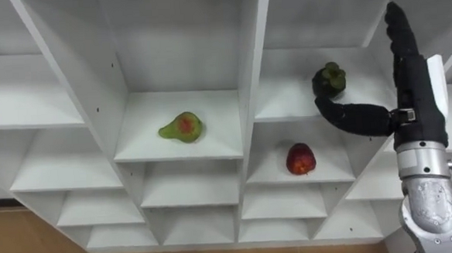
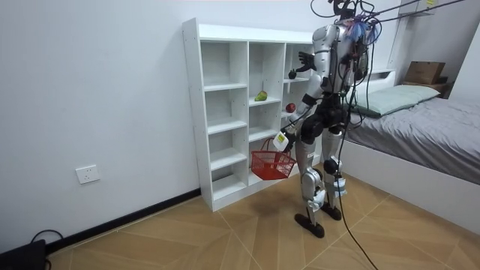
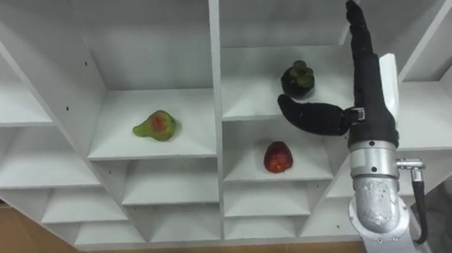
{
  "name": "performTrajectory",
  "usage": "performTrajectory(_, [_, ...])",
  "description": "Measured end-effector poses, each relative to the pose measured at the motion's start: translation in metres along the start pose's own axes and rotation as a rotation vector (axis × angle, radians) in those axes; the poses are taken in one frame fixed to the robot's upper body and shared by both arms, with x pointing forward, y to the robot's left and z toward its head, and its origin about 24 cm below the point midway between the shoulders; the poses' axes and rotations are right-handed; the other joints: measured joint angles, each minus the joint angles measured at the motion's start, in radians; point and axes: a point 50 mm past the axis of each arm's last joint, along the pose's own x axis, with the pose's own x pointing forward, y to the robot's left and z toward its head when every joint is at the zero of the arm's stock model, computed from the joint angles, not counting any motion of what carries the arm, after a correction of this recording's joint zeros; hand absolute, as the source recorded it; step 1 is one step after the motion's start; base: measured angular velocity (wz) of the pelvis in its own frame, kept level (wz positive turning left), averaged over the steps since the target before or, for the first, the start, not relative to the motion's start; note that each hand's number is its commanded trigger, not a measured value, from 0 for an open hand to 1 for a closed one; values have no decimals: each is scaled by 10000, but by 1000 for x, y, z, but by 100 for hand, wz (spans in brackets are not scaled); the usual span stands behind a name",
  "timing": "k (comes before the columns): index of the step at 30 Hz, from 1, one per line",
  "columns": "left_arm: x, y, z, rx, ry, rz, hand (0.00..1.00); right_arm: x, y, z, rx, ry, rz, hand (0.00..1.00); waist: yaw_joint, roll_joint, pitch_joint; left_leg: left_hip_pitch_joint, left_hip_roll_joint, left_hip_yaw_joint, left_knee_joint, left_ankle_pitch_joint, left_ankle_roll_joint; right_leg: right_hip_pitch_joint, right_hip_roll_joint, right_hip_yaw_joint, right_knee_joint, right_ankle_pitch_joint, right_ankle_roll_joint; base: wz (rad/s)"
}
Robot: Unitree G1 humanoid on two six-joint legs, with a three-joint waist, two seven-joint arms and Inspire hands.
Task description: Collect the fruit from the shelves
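While the robot stands close before the white closet (image 1: 254,63), three fruits lie in its cells, one of each kind. One pear (image 1: 181,127), green with a red-orange blush, lies on its side on a shelf in the middle column. One dark fruit (image 1: 330,79), nearly black with a lumpy green cap, sits in the column to the right, on a slightly higher shelf. One red apple (image 1: 300,159), glossy and upright, stands in the cell directly below it.

At the right, the right hand (image 1: 418,93) is raised in front of the dark fruit's cell. It is spread wide, the fingers straight and pointing up, the thumb (image 1: 349,116) stretched out to the left. The thumb's tip is just beneath the dark fruit; whether it touches cannot be told. It holds nothing.

From the room view, one red basket (image 2: 272,163) hangs low at the left hand (image 2: 283,140), near the robot's hip. That hand's grip cannot be made out.
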Motion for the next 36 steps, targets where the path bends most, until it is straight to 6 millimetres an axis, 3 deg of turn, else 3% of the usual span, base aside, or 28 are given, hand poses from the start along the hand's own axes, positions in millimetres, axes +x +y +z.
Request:
performTrajectory(12, [-1, -1, 2, 26, -78, 176, 100, 7, 2, -13, -237, 621, -167, 0, 45, 57, 11, 24, -8, -159, 4, 0, -2, 100, -12, -188, -21, -1, 1, 5])
performTrajectory(19, [-1, -1, 5, 27, -170, 133, 100, 10, 2, -32, -575, 1389, -226, 0, 283, -106, 40, -24, -21, -352, 107, 3, -7, 155, -33, -415, -20, -1, 2, 6])
performTrajectory(22, [-1, -1, 4, 45, -156, 148, 100, 11, 2, -34, -541, 1467, -247, 0, 456, -149, 33, -44, -24, -391, 125, 4, -9, 161, -34, -453, -20, -1, 1, 2])
performTrajectory(28, [-2, 0, 1, 288, -76, 186, 100, 19, 2, -29, -502, 1200, -411, 0, 478, -239, -29, -141, -41, -601, 168, 16, -28, 163, -50, -678, -24, -1, 1, 10])
performTrajectory(36, [-2, 0, 2, 472, -107, 144, 100, 27, 3, -25, -436, 982, -522, 0, 487, -235, -22, -168, -44, -653, 180, 24, -38, 164, -50, -723, -24, -1, 1, 1])
